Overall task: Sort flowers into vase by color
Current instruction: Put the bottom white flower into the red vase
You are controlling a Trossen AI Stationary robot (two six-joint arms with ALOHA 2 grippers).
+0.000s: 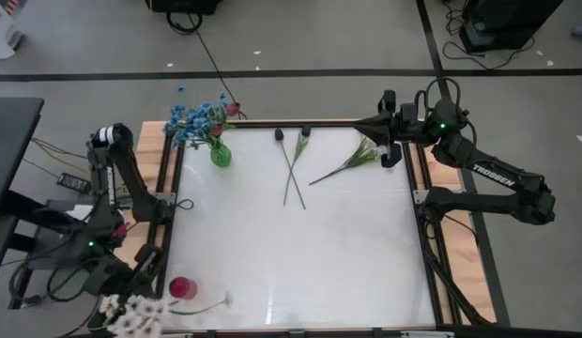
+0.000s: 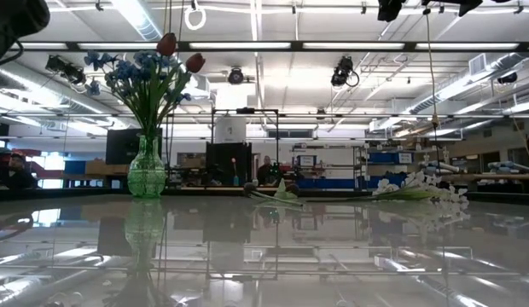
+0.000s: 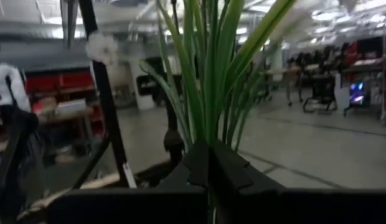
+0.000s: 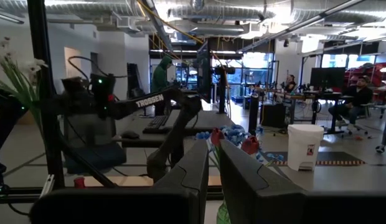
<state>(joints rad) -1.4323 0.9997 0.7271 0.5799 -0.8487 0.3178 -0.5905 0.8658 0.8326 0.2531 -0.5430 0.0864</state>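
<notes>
A green vase (image 1: 221,155) at the table's far left holds blue flowers (image 1: 190,117) and red tulip buds; it also shows in the low view (image 2: 147,170). A pink vase (image 1: 181,287) stands at the near left, and a thin white-blossomed stem (image 1: 214,302) reaches past it. Two dark-bud stems (image 1: 293,169) lie crossed on the table, with a white spray (image 1: 352,161) beside them. My left gripper (image 3: 208,149) is off the table's near left corner (image 1: 122,282), shut on a spray of white blossoms (image 1: 131,317). My right gripper (image 4: 213,180) hangs above the far right (image 1: 390,152), its fingers a narrow gap apart and empty. My left gripper pinches the white spray's bundle of green stems and leaves (image 3: 208,134) between its two fingers. The leaves fan out beyond the fingertips, with a white blossom (image 3: 103,46) at the side. The spray is lifted clear of the table, its blossoms off the near left corner.
Wooden frame rails (image 1: 169,188) run along the table's left and right sides. The middle and near right of the white tabletop (image 1: 329,263) carry nothing. A dark upright post (image 3: 109,112) stands close to the held spray. People and benches show in the room beyond.
</notes>
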